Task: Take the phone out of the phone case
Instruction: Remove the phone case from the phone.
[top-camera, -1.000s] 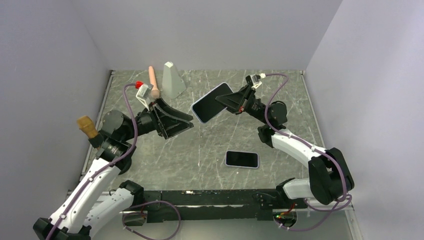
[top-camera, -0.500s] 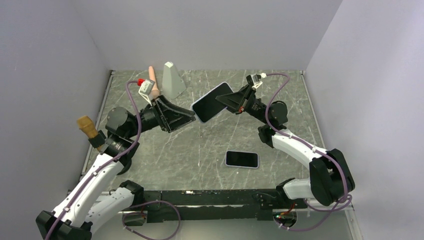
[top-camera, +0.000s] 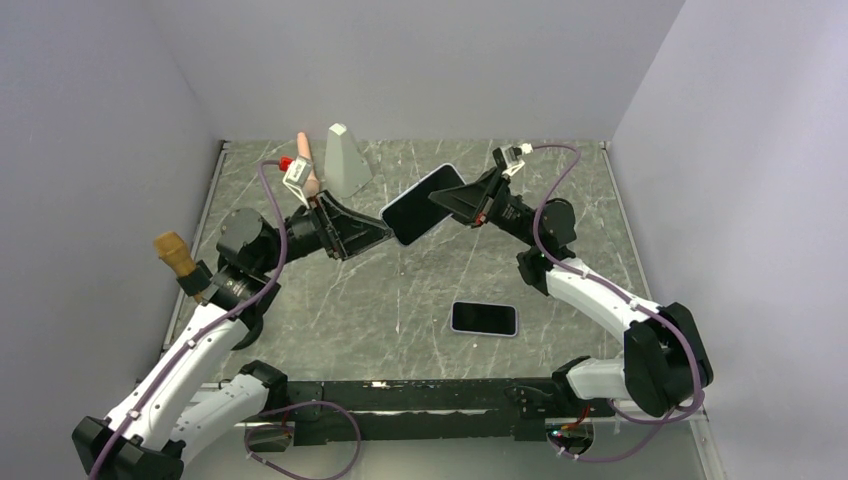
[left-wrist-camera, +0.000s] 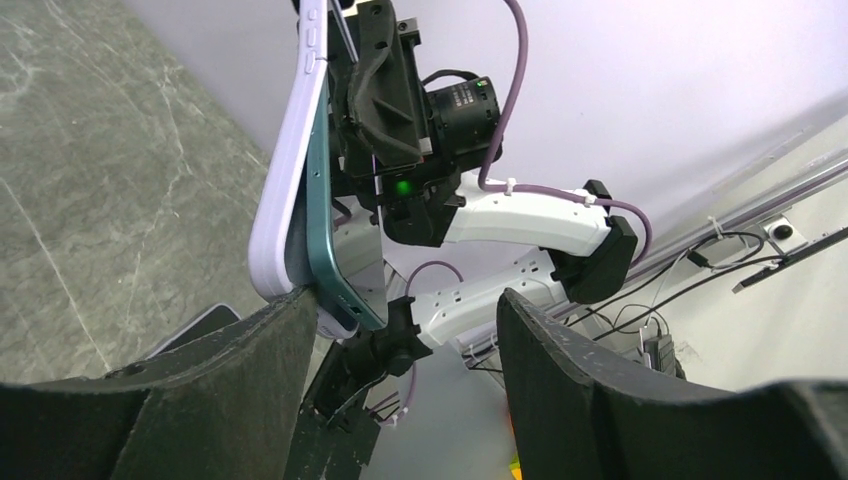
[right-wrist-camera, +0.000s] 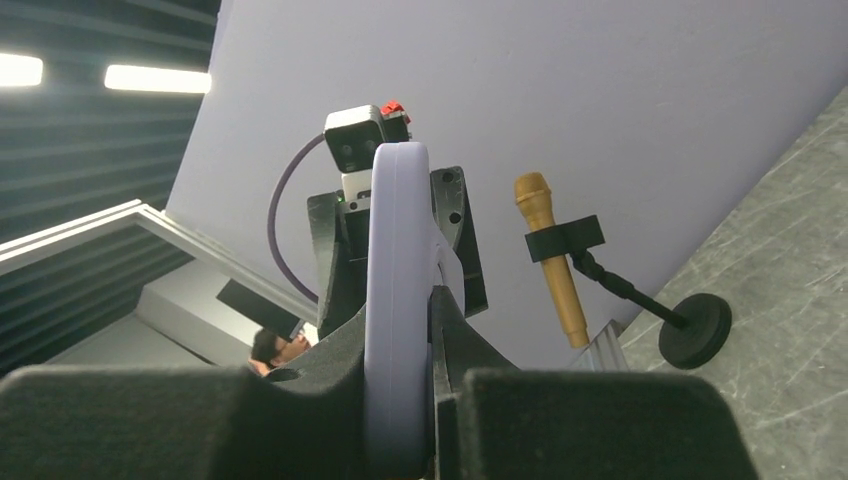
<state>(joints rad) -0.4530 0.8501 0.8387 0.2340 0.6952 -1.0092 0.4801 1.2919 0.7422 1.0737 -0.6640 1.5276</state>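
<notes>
Above table (top-camera: 330, 300) centre: phone (top-camera: 418, 208) in lilac case (left-wrist-camera: 283, 180), pinched by right gripper (top-camera: 452, 203).
Left gripper (top-camera: 376, 238): spread, straddling lower corner.
Done: corner apparently partly out.
Remaining: full removal.

Left pincer (top-camera: 384, 237) agape, right pincer (top-camera: 438, 201) clamped

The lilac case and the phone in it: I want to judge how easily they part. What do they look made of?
The case is probably soft silicone or rubbery plastic, matte: no glare, its rounded edge bows at one corner. The phone has a teal frame that looks like satin metal by its soft sheen, possibly coated plastic; its dark face reflects like glass.
</notes>
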